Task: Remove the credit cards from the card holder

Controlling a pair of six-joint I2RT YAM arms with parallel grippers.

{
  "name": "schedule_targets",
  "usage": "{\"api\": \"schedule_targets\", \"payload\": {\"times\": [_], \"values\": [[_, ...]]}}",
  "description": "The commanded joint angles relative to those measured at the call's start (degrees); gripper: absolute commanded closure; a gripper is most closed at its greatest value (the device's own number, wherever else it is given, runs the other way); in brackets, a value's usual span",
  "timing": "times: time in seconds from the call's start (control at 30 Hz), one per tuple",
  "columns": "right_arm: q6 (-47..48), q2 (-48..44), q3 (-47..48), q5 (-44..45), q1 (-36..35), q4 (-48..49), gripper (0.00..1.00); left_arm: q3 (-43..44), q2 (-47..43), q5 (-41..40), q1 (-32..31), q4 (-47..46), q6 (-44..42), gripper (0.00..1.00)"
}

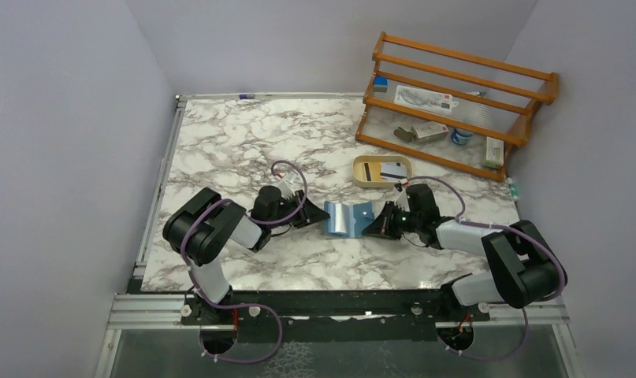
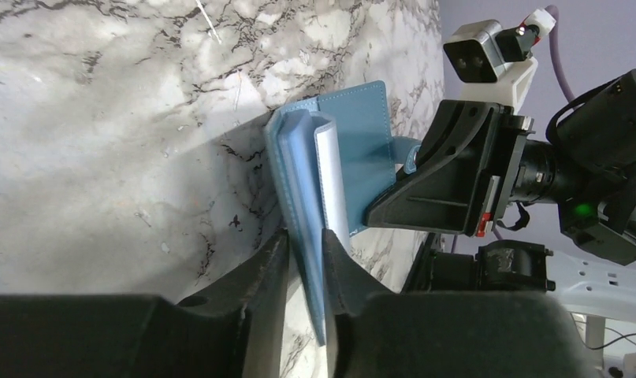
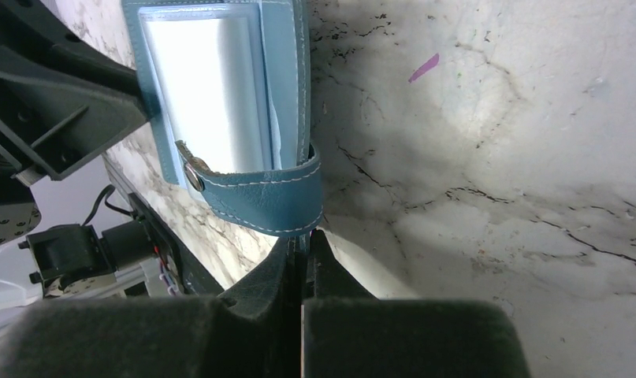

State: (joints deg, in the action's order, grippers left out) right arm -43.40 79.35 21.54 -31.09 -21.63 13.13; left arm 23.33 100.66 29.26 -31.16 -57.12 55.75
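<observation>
The teal card holder (image 1: 347, 219) is held open in mid-table between both grippers. My left gripper (image 1: 318, 219) is closing on its left flap; in the left wrist view the fingers (image 2: 305, 244) stand either side of the teal flap (image 2: 354, 126), seen edge-on. My right gripper (image 1: 375, 224) is shut on its right edge just below the closing tab (image 3: 267, 201), fingers (image 3: 306, 240) pressed together. A pale whitish sleeve (image 3: 208, 87) shows inside; I cannot tell if a card is in it. A whitish card (image 1: 392, 171) and what looks like a yellow-orange card (image 1: 370, 170) lie in the tan tray.
The tan oval tray (image 1: 381, 183) sits just behind the right gripper. A wooden rack (image 1: 456, 94) with several small items stands at the back right. Grey walls close in the left, back and right sides. The metal table frame (image 1: 338, 307) runs along the near edge.
</observation>
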Motion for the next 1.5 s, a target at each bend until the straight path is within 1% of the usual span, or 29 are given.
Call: {"api": "schedule_targets", "payload": {"times": [0.0, 0.17, 0.37, 0.4, 0.43, 0.47, 0.53, 0.6, 0.7, 0.77, 0.83, 0.93, 1.07, 1.33, 1.47], "values": [[1.1, 1.0, -0.5, -2.2, 0.2, 1.9, 0.99, -1.4, 0.7, 0.1, 0.9, -7.5, 2.5, 0.81], [1.2, 1.4, -0.4, -2.6, 0.3, 2.1, 1.0, -1.5, 4.0, 1.5, 0.9, -13.9, 5.5, 0.83], [1.6, 1.4, -0.4, -2.6, 0.3, 1.7, 1.0, -1.2, 5.3, 2.1, 0.9, -14.7, 5.7, 0.84], [1.8, 1.3, -0.2, -2.5, 0.4, 1.4, 1.0, -1.1, 5.1, 2.1, 0.9, -14.2, 5.4, 0.86], [2.1, 1.5, 0.4, -2.5, 0.3, 0.9, 0.99, -0.9, 4.8, 2.1, 0.9, -13.4, 5.1, 0.92], [2.6, 1.5, 0.9, -2.5, 0.4, 0.1, 0.97, -0.7, 4.4, 2.0, 0.9, -12.2, 4.7, 1.0], [4.0, 1.5, 2.2, -2.6, 0.4, -1.8, 0.73, -0.1, 2.9, 1.9, 0.9, -9.4, 3.3, 1.0], [5.6, 0.8, 3.6, -2.2, 0.4, -3.8, 0.57, 0.9, 0.8, 1.4, 0.9, -5.2, 1.4, 1.0], [8.5, -1.2, 6.2, 0.4, 0.4, -8.8, 0.39, 3.4, -3.9, -0.8, 0.8, 5.6, -3.7, 1.0], [10.5, -3.0, 8.5, 2.9, 0.4, -12.5, 0.32, 5.3, -6.9, -3.0, 0.8, 13.8, -7.2, 1.0], [12.4, -4.6, 10.8, 5.8, 0.6, -17.1, 0.28, 8.2, -9.2, -5.5, 0.8, 22.7, -10.6, 1.0], [14.7, -7.1, 13.8, 10.8, 0.7, -22.2, 0.27, 12.6, -11.5, -10.0, 0.7, 35.2, -15.7, 1.0], [16.1, -10.3, 15.1, 14.1, 0.8, -24.2, 0.27, 18.7, -11.4, -16.2, 0.6, 47.9, -20.9, 1.0], [15.9, -11.4, 14.3, 12.1, 0.8, -22.9, 0.27, 24.9, -9.0, -20.2, 0.0, 60.2, -22.7, 1.0], [15.9, -11.1, 13.3, 10.9, 0.8, -21.7, 0.27, 28.1, -9.3, -20.3, -0.9, 63.8, -22.6, 1.0]]}}
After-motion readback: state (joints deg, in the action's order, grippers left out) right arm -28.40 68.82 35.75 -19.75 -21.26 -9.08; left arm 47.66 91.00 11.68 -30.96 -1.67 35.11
